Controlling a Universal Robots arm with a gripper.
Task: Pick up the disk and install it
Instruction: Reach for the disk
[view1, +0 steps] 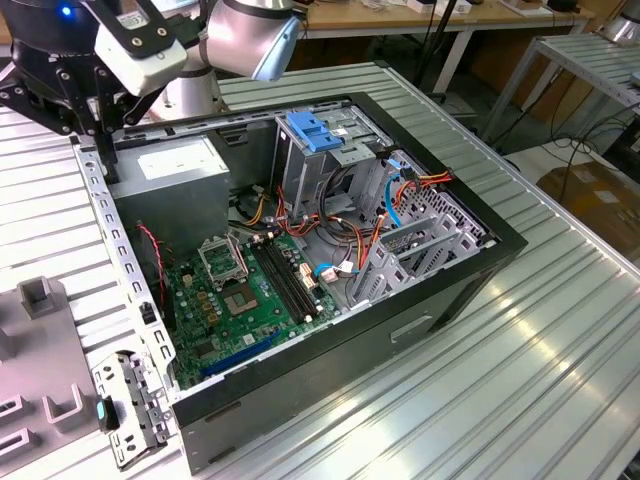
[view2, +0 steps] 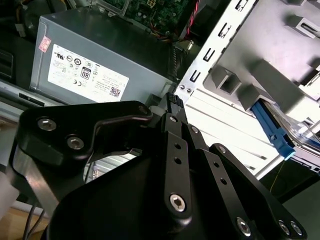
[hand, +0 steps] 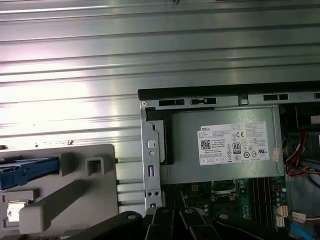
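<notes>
The disk shows by its light blue carrier rail (hand: 25, 171) (view2: 272, 131), lying in a grey plastic holder (hand: 75, 200) beside the open computer case (view1: 400, 330). Most of its metal body is hidden by the holder. My gripper (view1: 103, 140) (view2: 172, 102) hangs over the case's back corner, above the metal side rail and next to the power supply. It is a short way from the disk and touches nothing. Its black fingers stand together, shut, with nothing between them.
The grey power supply box (view1: 180, 165) (hand: 225, 145) fills the case corner under the gripper. A tall metal bay with a blue latch (view1: 315, 130) stands at the case's far side, above the green motherboard (view1: 240, 290) and loose cables. A small metal bracket (view1: 130, 405) lies by the holder (view1: 40, 330).
</notes>
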